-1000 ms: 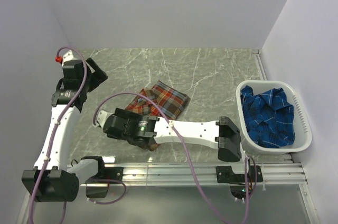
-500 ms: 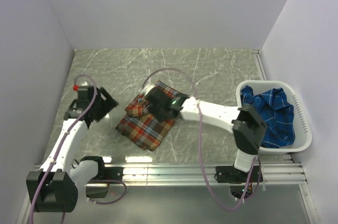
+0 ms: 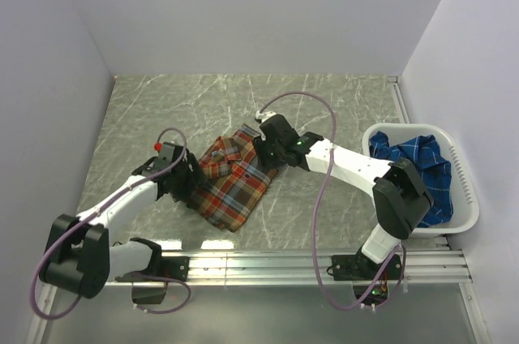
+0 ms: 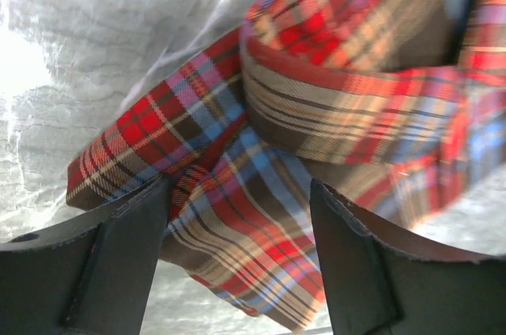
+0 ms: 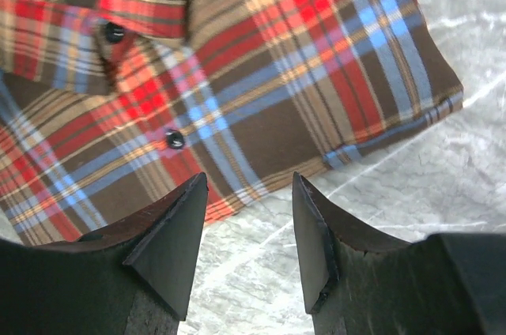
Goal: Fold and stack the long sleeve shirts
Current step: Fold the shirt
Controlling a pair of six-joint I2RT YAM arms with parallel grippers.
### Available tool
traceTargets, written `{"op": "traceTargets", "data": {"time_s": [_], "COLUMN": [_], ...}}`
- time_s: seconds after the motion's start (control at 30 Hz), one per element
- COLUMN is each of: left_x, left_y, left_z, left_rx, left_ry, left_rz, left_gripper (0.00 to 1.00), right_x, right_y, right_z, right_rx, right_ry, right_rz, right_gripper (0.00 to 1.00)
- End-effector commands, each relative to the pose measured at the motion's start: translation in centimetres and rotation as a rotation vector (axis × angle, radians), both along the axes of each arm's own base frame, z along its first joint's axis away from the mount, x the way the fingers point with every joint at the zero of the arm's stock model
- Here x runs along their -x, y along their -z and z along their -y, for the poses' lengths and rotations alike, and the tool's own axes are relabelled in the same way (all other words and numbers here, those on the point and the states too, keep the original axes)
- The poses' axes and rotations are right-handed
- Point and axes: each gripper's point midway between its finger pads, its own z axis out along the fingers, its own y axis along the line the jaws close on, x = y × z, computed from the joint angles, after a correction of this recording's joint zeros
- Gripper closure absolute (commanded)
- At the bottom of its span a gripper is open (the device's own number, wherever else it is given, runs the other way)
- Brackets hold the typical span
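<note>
Left gripper [image 4: 237,193]: fingers apart, set on either side of a bunched fold of the red-orange plaid shirt [image 4: 316,114]; cloth fills the gap but is not pinched.
Right gripper [image 5: 247,185]: fingers apart, tips hovering at the shirt's hem, with hem and marble table [image 5: 411,216] showing in the gap.
Shirt near the right fingers: flat panel with 2 dark buttons [image 5: 175,140] on the placket.
Red-orange plaid shirt, whole: partly folded, lying mid-table between the 2 grippers; the left one is at its left edge, the right one at its far right corner.
Blue plaid shirt [image 3: 413,169]: crumpled inside the white basket [image 3: 465,178].
Basket: at the table's right edge, well apart from the red-orange shirt.
</note>
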Motion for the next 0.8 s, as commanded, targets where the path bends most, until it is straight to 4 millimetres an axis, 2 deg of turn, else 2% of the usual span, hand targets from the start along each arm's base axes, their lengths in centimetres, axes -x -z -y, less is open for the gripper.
{"op": "traceTargets", "data": {"time_s": [0.0,0.07,0.17,0.2,0.27,0.3,0.37,0.43,0.53,0.67,0.77], "left_x": [-1.2,-0.9,-0.8,-0.8,-1.2,-1.3,-1.8,-2.8,-2.8,-2.1,-1.8], "left_y": [-0.1,0.3,0.8,0.8,0.2,-0.2,-1.5,-3.1,-3.9,-1.9,0.0], "left_z": [0.5,0.7,0.9,1.0,1.0,1.1,1.0,0.6,-1.0,-4.0,-5.5], "left_rx": [-0.021,-0.030,-0.040,-0.039,-0.045,-0.049,-0.067,-0.104,-0.185,-0.329,-0.392], "left_ry": [0.010,0.023,0.036,0.042,0.052,0.059,0.079,0.072,0.052,-0.021,-0.049], "left_rz": [0.019,-0.001,-0.017,-0.017,-0.008,-0.005,0.006,0.041,0.041,-0.028,-0.099], "left_gripper": [0.24,0.25,0.34,0.50,0.68,0.86,0.99,1.00,1.00,0.99,0.91], "right_x": [-1.4,-1.6,-2.1,-2.3,-2.6,-2.7,-2.7,-2.7,-2.7,-2.9,-3.5], "right_y": [-1.4,-1.1,-0.9,-0.7,-0.6,-0.5,-0.3,0.0,0.6,0.7,0.5], "right_z": [0.1,0.5,1.2,1.3,1.8,1.9,2.0,2.3,2.4,2.7,3.3], "right_rx": [-0.100,-0.106,-0.128,-0.128,-0.129,-0.128,-0.125,-0.118,-0.108,-0.125,-0.135], "right_ry": [0.052,0.068,0.097,0.108,0.131,0.135,0.140,0.148,0.156,0.182,0.211], "right_rz": [0.016,0.005,-0.008,-0.013,-0.022,-0.025,-0.029,-0.030,-0.042,-0.053,-0.050], "right_gripper": [0.46,0.46,0.45,0.46,0.46,0.46,0.46,0.46,0.46,0.46,0.46]}}
